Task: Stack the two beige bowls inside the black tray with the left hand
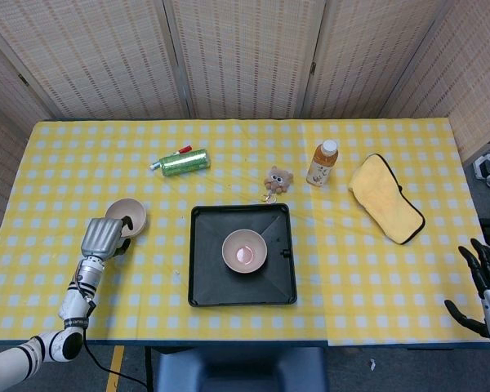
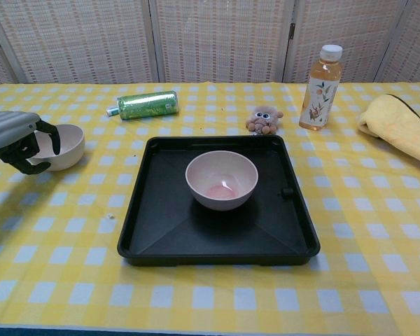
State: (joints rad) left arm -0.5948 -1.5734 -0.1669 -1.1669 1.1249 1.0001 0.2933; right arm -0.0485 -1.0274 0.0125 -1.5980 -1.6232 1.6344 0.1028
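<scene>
Hovering left hand [image 2: 14,136], fingers [image 2: 47,133] curled over bowl [image 2: 64,145] rim

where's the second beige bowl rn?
The loose beige bowl sits on the yellow checked tablecloth, left of the black tray in the head view, with the left robot hand at its near rim.

We see a tabletop [image 2: 70,245] checked in yellow and white, a black tray [image 2: 161,238], and two beige bowls: the one in the tray [image 2: 222,179] has a pinkish bottom, the one outside [image 2: 64,145] is plain. The left hand [image 2: 10,133] is silver with black fingers [image 2: 35,168]. The can [image 2: 148,104] is green, the cloth [image 2: 399,129] yellow edged in black, the bottle [image 2: 320,78] amber with a white cap, and the plush toy [image 2: 264,119] brown.
</scene>
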